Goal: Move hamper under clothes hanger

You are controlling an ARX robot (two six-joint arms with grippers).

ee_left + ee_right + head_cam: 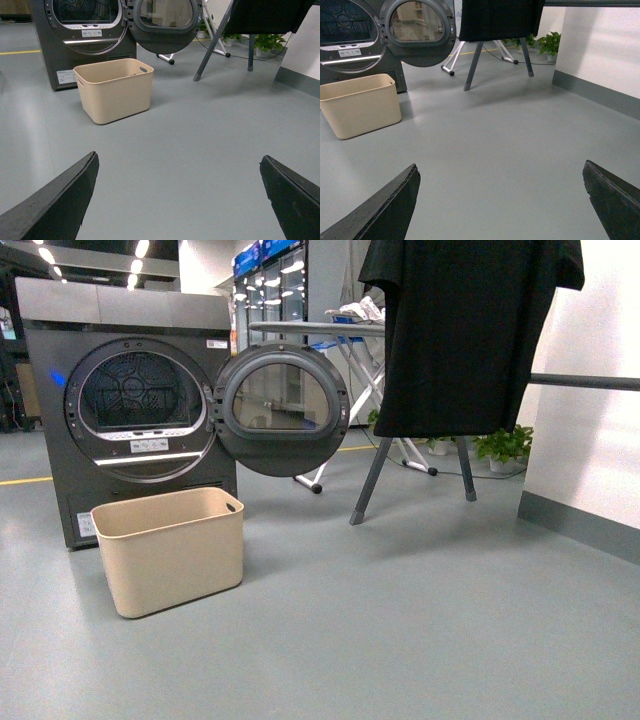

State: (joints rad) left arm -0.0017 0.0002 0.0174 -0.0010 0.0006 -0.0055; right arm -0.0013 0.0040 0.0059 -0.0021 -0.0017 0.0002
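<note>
The beige hamper [170, 550] stands empty on the grey floor, right in front of the dark grey dryer [120, 390]. It also shows in the left wrist view [115, 90] and the right wrist view [360, 105]. The clothes hanger, with slanted dark grey legs [372, 480] and a bar [585, 382], stands to the right with a black T-shirt [465, 335] hanging on it. My left gripper [179, 162] and right gripper [501, 167] are open and empty, well short of the hamper. Neither arm shows in the front view.
The dryer's round door [283, 410] hangs open toward the rack. A white-legged ironing board [330, 330] stands behind the rack. A white wall with grey skirting [580, 520] is at the right, with potted plants [505, 448] by it.
</note>
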